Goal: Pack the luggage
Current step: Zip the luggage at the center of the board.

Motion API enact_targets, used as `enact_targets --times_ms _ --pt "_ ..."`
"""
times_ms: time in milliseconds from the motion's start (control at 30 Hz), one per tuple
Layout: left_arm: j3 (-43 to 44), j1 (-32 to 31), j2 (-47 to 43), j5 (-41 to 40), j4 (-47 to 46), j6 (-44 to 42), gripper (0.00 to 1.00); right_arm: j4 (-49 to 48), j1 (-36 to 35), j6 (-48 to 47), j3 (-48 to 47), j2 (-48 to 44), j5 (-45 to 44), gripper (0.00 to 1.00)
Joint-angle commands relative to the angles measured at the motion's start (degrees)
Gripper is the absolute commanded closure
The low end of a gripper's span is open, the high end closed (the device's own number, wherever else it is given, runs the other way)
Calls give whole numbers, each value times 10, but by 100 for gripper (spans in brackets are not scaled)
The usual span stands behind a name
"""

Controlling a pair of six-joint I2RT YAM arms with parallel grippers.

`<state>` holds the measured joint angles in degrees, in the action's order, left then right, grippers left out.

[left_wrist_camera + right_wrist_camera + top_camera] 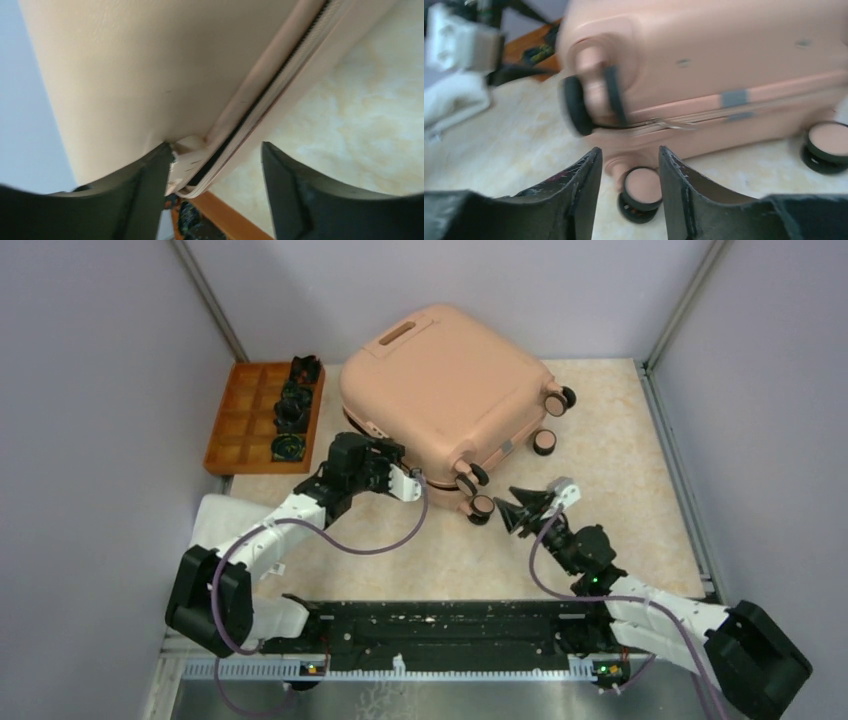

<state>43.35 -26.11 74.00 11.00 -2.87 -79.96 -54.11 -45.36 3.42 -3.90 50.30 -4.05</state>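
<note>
The peach-pink luggage [450, 390] lies flat and closed at the back middle of the table, wheels toward the front right. My left gripper [408, 480] is open at its front-left edge. In the left wrist view the zipper seam [260, 100] of the shell [140, 75] runs between the jaws of the left gripper [215, 165], and the left finger [150, 175] touches the shell. My right gripper [520, 508] is open beside the nearest wheel [482, 506]. In the right wrist view that wheel [640, 192] sits between the open jaws of the right gripper [629, 160], under the luggage's side [724, 50].
An orange compartmented tray [240, 420] stands at the back left with several black items [290, 410] in its right column. Grey walls enclose the table on the left, back and right. A black rail [440, 625] runs along the near edge.
</note>
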Motion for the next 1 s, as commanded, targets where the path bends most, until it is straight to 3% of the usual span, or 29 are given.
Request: enact_targets --times_ms 0,100,200,333,433,533,633,800,967 --pt "92 -6 -10 119 154 100 21 54 108 164 -22 -25 29 51" --pt "151 5 6 164 259 135 2 97 150 186 -47 -5 89 42" --pt "148 4 1 217 290 116 1 36 198 227 -49 54 197 37" --pt "141 -38 -10 235 278 107 2 38 258 312 -131 169 330 33" --pt "144 -84 -11 221 274 90 1 -86 315 443 -129 246 415 32" --pt "110 -138 -30 196 226 12 1 -224 330 531 -98 300 426 27" --pt "75 -186 -36 166 147 -62 1 -282 330 589 -102 352 424 25" --pt "94 -231 13 131 70 -102 1 -323 329 640 -119 412 432 25" --pt "62 -234 52 132 -47 -161 1 -273 329 628 -135 409 396 44"
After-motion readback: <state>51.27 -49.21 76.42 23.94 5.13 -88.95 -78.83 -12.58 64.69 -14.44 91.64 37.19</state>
